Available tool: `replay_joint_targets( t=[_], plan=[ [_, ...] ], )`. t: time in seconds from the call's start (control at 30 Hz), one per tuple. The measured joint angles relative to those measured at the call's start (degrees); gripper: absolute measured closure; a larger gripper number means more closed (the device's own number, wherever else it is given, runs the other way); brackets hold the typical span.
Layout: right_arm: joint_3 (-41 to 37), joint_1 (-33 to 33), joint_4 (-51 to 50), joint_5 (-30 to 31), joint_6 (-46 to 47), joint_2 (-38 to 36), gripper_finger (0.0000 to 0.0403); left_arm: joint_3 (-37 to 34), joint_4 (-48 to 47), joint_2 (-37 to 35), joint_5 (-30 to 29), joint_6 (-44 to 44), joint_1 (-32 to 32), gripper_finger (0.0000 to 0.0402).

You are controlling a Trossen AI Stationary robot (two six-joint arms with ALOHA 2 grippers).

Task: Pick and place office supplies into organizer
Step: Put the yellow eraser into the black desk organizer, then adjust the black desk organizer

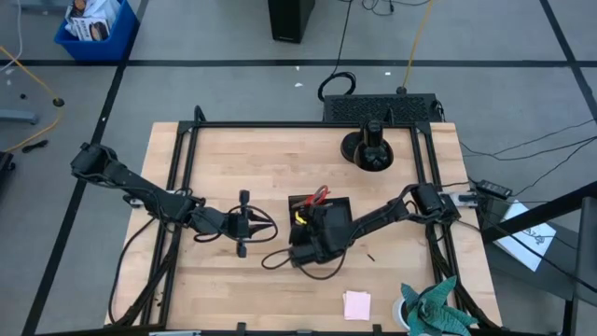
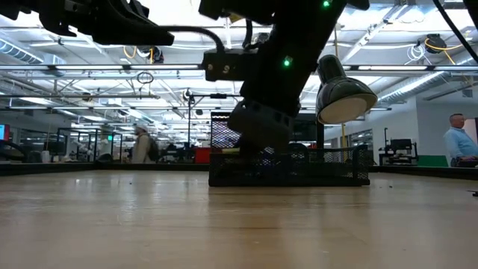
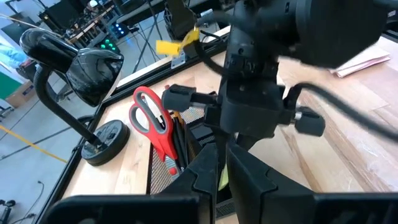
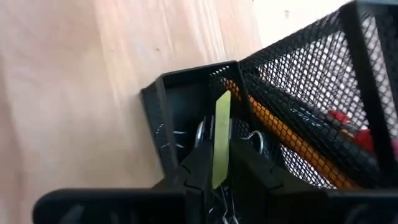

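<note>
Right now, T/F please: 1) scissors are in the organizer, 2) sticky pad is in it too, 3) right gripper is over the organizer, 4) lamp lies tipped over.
1) True: the red-handled scissors sit in the organizer.
2) False: the pink sticky-note pad lies on the table, apart from the organizer.
3) True: the right gripper is at a small compartment, a yellow-green piece between its fingers.
4) False: the desk lamp stands upright.

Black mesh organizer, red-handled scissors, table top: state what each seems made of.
Black mesh organizer: looks like metal wire mesh, matte black, with see-through grid walls inside solid frame edges.
Red-handled scissors: handles look like glossy moulded plastic; the blades are hidden.
Table top: pale wood, apparently joined planks, with visible grain and seams.
</note>
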Motion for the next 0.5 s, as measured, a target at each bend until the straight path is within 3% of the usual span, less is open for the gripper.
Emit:
replay_joint_targets(
  t=[0.33, 0.5],
  plan=[
    [0.0, 2.3, -1.5, 4.3, 0.0, -5.6, 0.0353, 0.0, 0.0, 0.0, 0.0, 0.0, 0.0, 0.036],
    [0.0, 4.6, -4.0, -1.0, -1.2, -10.3, 0.0353, 0.0, 0.0, 0.0, 0.0, 0.0, 0.0, 0.036]
  ],
)
